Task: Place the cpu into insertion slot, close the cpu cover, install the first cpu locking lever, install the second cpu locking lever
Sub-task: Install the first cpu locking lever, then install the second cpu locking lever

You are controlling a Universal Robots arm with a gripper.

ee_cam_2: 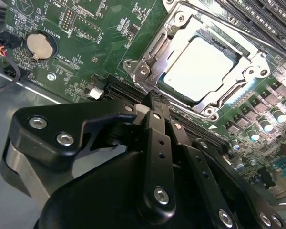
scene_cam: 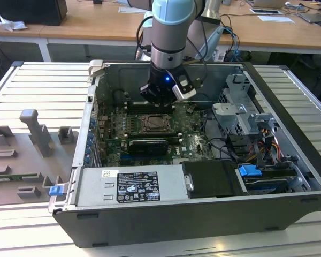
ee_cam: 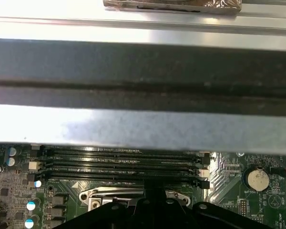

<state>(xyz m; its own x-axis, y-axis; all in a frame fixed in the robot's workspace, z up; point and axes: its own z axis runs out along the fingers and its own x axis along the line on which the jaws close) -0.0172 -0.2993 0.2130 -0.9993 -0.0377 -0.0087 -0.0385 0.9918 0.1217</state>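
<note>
Second wrist view: pale silver square cpu point(ee_cam_2: 199, 68) seated in silver-rimmed insertion slot point(ee_cam_2: 174, 98), silver frame cpu cover point(ee_cam_2: 238, 88) down; black gripper point(ee_cam_2: 155, 98) narrow, empty, at slot's edge, likely for levers.

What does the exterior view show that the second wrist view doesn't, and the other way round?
The exterior view alone takes in the whole open computer case, the arm above it and the grey fixtures beside it. The second wrist view alone shows the cpu lying under the closed cpu cover, and a coin battery. Both share the gripper and the green circuit board.
</note>
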